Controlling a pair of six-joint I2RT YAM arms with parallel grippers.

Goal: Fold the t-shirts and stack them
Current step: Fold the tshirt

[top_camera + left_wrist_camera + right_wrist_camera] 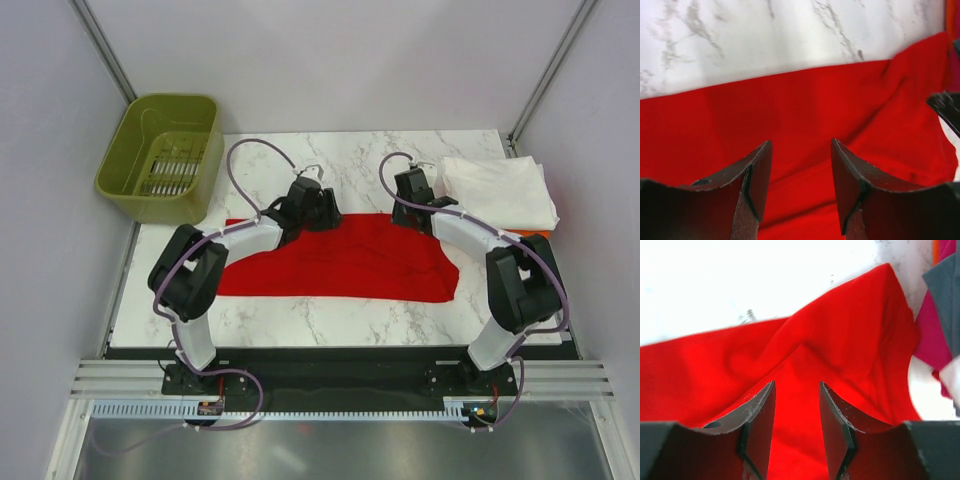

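Red tee (340, 268) under L hand (801, 143)

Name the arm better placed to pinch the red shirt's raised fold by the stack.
Right, probably: its open fingers hover over that fold in the bright red cloth t-shirt, beside the folded white stack; left fingers face flat cloth.

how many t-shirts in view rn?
5. Red shirt spread in the middle; white shirt folded far right, with grey, magenta and orange edges showing in the right wrist view. More may be hidden underneath.
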